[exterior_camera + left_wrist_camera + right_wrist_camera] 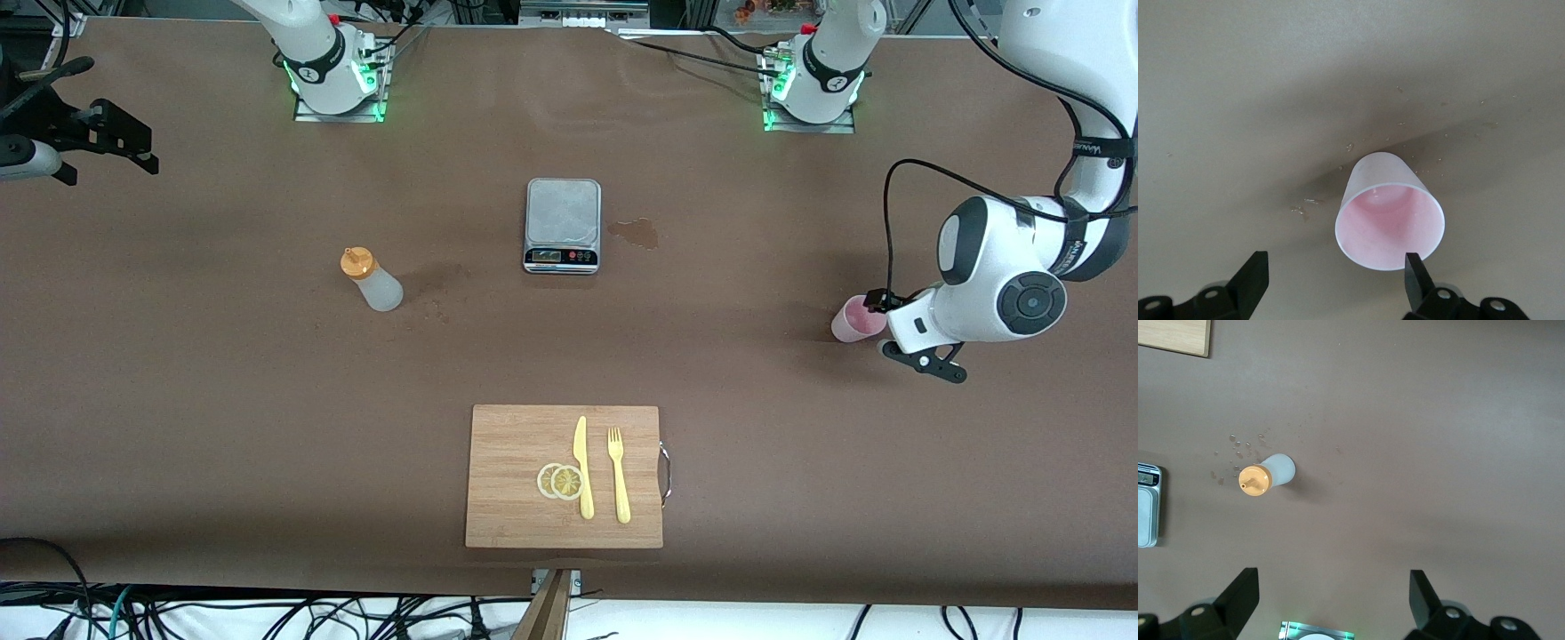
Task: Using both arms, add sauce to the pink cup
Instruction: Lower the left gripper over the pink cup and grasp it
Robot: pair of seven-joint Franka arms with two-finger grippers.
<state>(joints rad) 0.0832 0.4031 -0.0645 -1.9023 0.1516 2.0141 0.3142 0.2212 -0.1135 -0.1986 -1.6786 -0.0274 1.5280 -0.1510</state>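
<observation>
The pink cup (857,319) (1390,217) stands upright on the brown table at the left arm's end. My left gripper (1335,261) is low beside it, open. The cup sits just ahead of the fingers and off toward one fingertip (1413,265), not between them. In the front view the left arm's white hand (925,324) leaves the fingers in sight. The sauce (372,280) (1268,475), a whitish squeeze bottle with an orange cap, stands toward the right arm's end. My right gripper (1333,580) hangs open high over the table near that arm's base, holding nothing.
A grey scale (562,225) sits mid-table with a wet stain (636,233) beside it. Nearer the front camera lies a wooden board (511,516) carrying a yellow knife (582,462), a fork (618,476) and lemon slices (560,481). Black gear (98,133) stands at the edge.
</observation>
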